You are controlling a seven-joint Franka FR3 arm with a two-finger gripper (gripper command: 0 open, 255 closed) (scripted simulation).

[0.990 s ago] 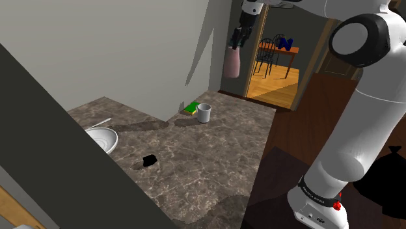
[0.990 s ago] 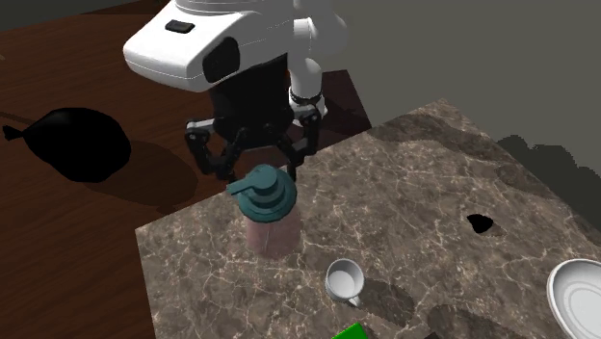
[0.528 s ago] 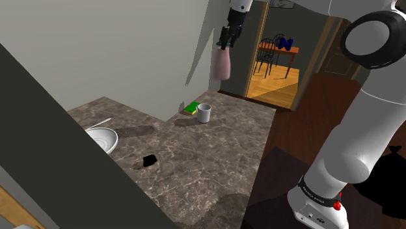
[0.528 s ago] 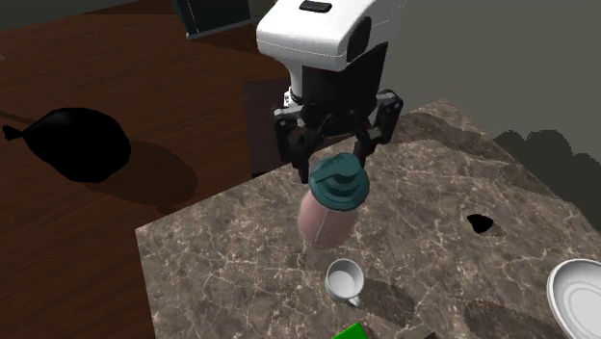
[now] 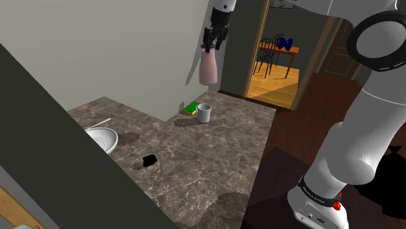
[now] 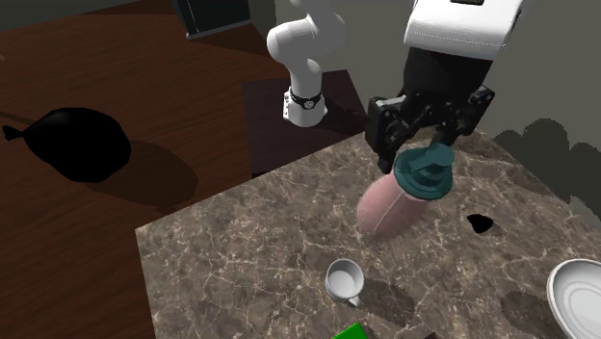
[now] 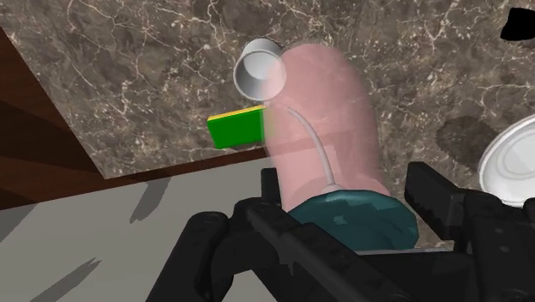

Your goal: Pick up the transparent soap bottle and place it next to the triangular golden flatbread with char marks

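The claw with the pink soap bottle has swung further toward the shoulder view's left, above the surface. The bottle now tilts more.

On the counter, far edge by the wall: cup, sponge just beside it on the shoulder view's left; further left, bowl; nearer and right of the bowl, flat piece; aloft over the counter, bottle clasped in the gripper; right of the counter, stand.
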